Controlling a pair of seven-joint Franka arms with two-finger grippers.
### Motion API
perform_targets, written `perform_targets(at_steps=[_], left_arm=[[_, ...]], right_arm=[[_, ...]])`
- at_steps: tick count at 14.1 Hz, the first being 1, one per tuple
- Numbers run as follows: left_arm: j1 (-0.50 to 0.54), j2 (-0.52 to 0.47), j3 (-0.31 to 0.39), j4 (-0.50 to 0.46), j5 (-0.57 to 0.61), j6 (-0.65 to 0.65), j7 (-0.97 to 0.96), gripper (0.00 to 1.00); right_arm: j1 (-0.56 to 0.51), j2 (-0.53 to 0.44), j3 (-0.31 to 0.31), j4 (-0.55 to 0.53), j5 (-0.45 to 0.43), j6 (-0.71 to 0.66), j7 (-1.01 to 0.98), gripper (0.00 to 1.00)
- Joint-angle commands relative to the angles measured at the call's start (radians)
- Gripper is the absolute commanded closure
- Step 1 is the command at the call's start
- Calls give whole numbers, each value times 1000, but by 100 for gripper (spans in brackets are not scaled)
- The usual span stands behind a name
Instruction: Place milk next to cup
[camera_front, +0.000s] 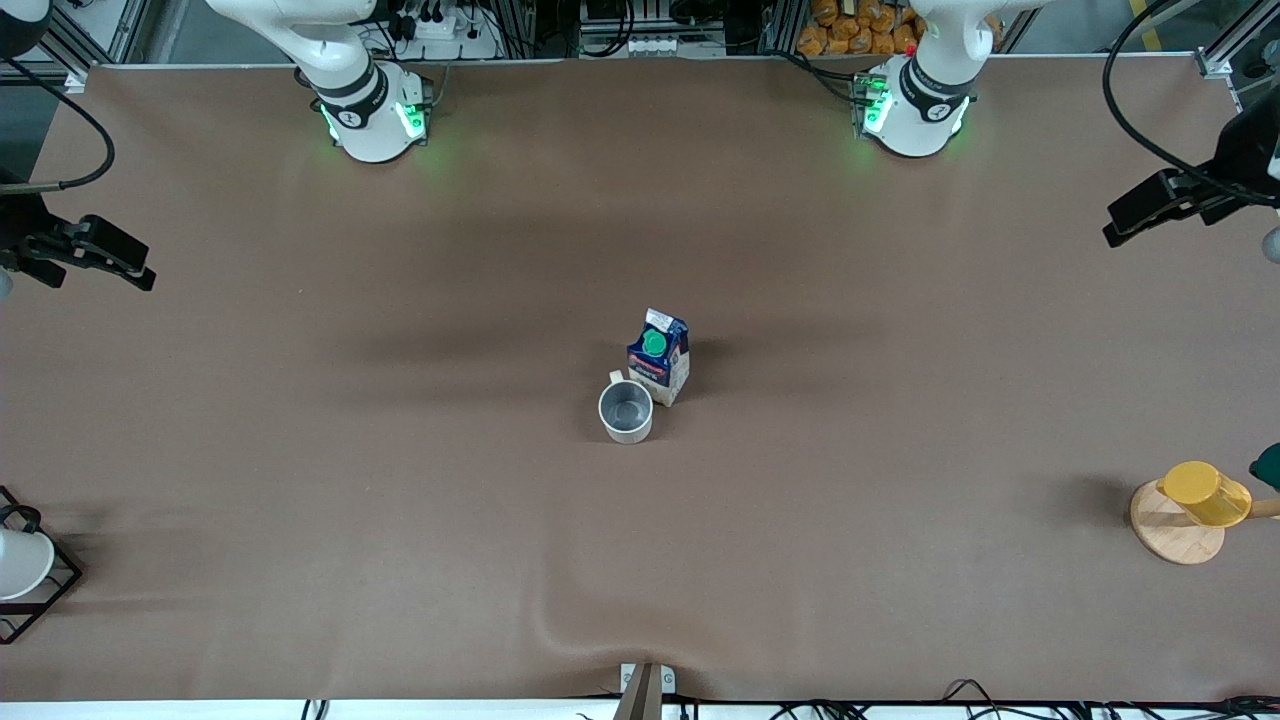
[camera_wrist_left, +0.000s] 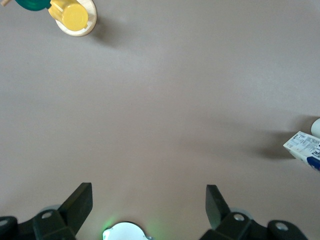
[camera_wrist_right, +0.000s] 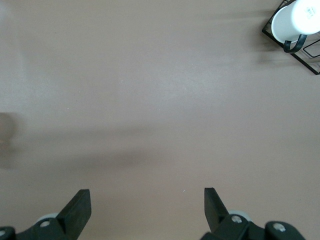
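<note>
The milk (camera_front: 660, 355), a dark blue carton with a green cap, stands upright at the middle of the table. The cup (camera_front: 626, 410), a pale grey mug, stands right beside it, nearer to the front camera, almost touching. My left gripper (camera_front: 1125, 225) hangs open and empty over the left arm's end of the table, well away from both. Its wrist view shows the open gripper (camera_wrist_left: 149, 200) over bare cloth and one corner of the milk (camera_wrist_left: 305, 149). My right gripper (camera_front: 125, 265) hangs open and empty over the right arm's end; its wrist view shows the open gripper (camera_wrist_right: 147, 202) over bare cloth and the white cup in its black wire rack.
A yellow cup (camera_front: 1205, 493) lies on a round wooden stand (camera_front: 1165, 535) at the left arm's end, also in the left wrist view (camera_wrist_left: 70, 15). A white cup (camera_front: 20, 560) sits in a black wire rack (camera_front: 55, 590) at the right arm's end. The cloth has a wrinkle (camera_front: 580, 630) near the front edge.
</note>
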Motion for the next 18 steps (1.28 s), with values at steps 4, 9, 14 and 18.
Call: perform_targets(at_steps=[4,9,14,18], left_arm=[[-94,-104,133,-118,-21,-2,51,0],[-165,-158,196,-172,-21,1,55,0],[-145,-136,195,-166,-55,29,156,0],[-140,-135,190,-163,-32,30,166,0]], right_arm=[[20,15,-9,22,-19,-14,22,0],[16,17,-9,22,-13,-14,18,0],[14,26,-9,23,-13,-14,16,0],[13,28,-9,22,-11,-14,16,0]])
